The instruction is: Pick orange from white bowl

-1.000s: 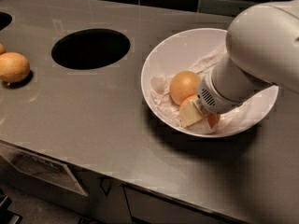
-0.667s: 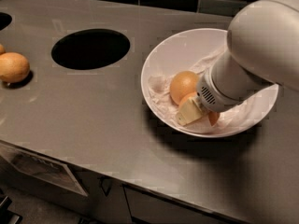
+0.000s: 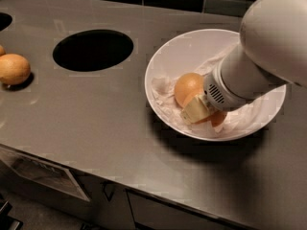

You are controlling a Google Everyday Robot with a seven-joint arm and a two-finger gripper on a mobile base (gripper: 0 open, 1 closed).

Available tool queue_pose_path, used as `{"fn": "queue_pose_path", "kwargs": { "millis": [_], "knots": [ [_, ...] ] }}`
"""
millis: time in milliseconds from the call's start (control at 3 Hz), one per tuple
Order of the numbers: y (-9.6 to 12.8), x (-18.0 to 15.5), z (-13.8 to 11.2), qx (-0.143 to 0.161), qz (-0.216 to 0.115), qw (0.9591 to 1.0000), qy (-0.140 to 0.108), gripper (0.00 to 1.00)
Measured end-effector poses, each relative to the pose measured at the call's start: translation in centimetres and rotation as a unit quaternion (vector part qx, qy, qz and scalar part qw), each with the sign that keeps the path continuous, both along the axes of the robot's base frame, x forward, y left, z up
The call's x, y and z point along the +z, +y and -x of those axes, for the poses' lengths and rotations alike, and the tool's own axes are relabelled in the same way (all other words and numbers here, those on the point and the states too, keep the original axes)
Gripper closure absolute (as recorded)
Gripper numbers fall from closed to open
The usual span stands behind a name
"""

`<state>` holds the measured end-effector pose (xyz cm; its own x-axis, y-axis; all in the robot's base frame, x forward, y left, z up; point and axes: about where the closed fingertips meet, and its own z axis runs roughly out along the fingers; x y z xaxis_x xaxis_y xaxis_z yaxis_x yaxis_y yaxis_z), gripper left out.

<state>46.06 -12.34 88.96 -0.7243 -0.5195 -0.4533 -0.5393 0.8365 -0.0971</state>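
The white bowl stands on the grey counter at the right, lined with crumpled white paper. In it, a paler yellowish-orange fruit lies left of centre. Right beside it a small patch of the deep reddish-orange orange shows, mostly hidden under my arm. My gripper is down inside the bowl, low over the paper, right at the orange and touching or nearly touching the paler fruit. My bulky white arm covers the bowl's right half.
A dark round hole is cut in the counter left of the bowl, and part of another is at the far left. A dull yellow-tan fruit lies near the left edge. The counter's front edge runs below.
Almost nothing differs: my gripper has risen a little, still in the bowl, and the paler fruit has not moved.
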Motion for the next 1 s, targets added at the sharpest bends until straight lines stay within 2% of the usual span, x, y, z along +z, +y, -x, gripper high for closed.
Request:
{"fn": "queue_pose_path", "kwargs": {
  "millis": [667,1000],
  "knots": [
    [0.3,2.0,0.3,0.006,0.004,0.9998,-0.021,1.0],
    [0.9,4.4,0.7,0.015,0.009,0.999,-0.041,1.0]
  ]
}}
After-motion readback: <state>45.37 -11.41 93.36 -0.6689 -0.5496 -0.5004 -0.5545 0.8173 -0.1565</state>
